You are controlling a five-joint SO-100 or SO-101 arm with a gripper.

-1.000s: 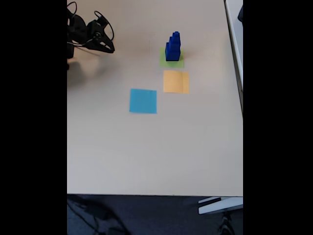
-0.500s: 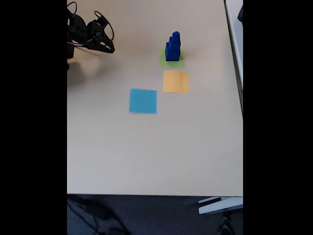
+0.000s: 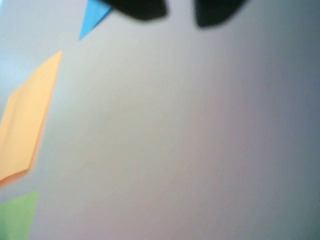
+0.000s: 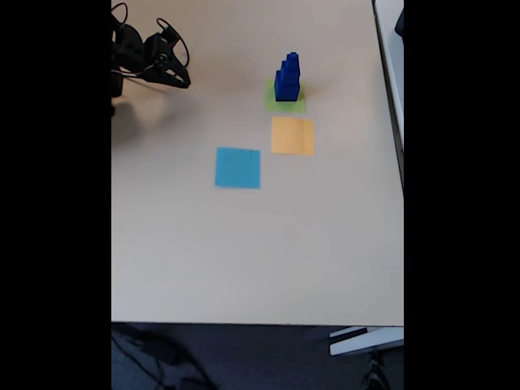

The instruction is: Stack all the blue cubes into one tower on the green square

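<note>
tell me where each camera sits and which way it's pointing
Wrist view: rides on the arm, angled down at the table; two dark blurred tips of the tool enter from the top edge, with parts of three paper squares along the left.
Fixed view: stands high above the table's near edge, looking down at the whole top; the arm with its tool sits folded at the upper left, apart from the tower on the green square.
Shared: the orange square, the light blue square and the green square.
</note>
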